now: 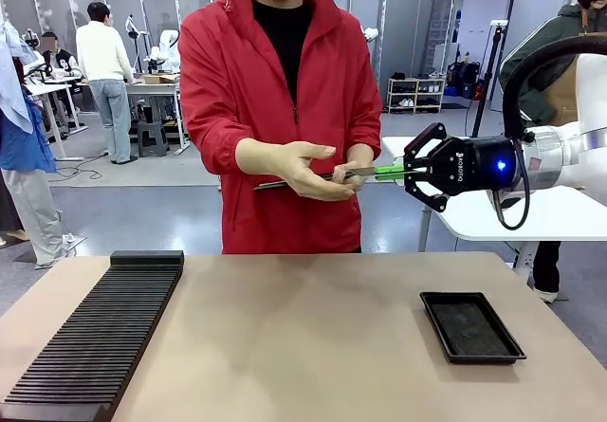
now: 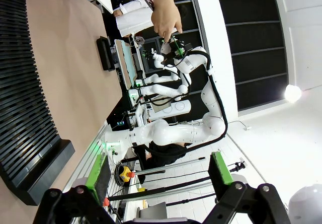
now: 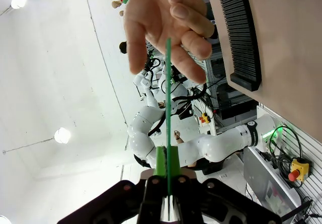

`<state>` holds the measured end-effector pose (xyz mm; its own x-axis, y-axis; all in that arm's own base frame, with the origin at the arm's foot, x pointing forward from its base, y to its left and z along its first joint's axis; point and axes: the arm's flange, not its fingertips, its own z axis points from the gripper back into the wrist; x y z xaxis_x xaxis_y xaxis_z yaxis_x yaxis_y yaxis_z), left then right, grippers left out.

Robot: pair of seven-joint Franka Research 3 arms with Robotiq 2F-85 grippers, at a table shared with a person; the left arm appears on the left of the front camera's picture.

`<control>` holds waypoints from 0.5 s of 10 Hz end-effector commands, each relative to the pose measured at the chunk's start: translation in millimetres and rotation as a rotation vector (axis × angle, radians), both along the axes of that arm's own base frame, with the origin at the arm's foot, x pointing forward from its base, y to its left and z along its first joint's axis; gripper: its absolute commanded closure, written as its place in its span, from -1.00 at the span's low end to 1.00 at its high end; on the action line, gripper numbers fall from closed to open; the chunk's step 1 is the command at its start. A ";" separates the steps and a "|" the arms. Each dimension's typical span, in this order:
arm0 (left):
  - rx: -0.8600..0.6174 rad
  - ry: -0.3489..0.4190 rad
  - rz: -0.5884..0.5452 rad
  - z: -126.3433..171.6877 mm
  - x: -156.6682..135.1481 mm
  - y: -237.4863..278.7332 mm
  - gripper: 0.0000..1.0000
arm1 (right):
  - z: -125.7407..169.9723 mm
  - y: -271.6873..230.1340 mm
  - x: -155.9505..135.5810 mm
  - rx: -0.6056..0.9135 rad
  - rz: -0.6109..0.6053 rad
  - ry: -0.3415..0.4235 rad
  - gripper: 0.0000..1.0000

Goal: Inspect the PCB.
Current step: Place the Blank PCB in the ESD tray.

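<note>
Over the far edge of the worktop [image 1: 313, 346], we are pinching the PCB [image 1: 368, 171] in our right tool [image 1: 403, 171] alongside a person's hand [image 1: 313, 171]; our left tool [image 2: 157, 168] is sitting spread.

Bright, even light all over your three pictures.
Your front view is sharp, and the desk [image 1: 313, 346] has only soft, faint shadows. In both wrist views round ceiling lamps [image 3: 62, 135] glare white, straight lines bend near the edges, and the hand [image 3: 161, 27] close to your right camera looks a bit soft.
</note>
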<state>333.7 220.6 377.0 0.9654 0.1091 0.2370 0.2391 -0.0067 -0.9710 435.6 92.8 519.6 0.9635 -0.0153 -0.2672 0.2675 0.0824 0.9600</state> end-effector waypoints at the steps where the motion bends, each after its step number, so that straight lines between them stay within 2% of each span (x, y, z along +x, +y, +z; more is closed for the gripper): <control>1: 0.008 -0.003 0.008 1.7 -2.7 -1.5 -1.00 | 1.2 0.4 0.1 -0.001 0.000 -0.002 1.00; 3: 0.008 -0.003 0.008 1.7 -2.7 -1.5 -1.00 | 0.0 0.0 0.0 0.000 0.000 0.000 0.95; 4: 0.008 -0.003 0.008 1.7 -2.7 -1.5 -1.00 | 2.6 -12.8 -7.3 -0.053 0.034 -0.071 0.95; 5: 0.008 -0.003 0.008 1.7 -2.7 -1.5 -1.00 | 2.4 -29.3 -15.6 -0.090 0.050 -0.110 0.95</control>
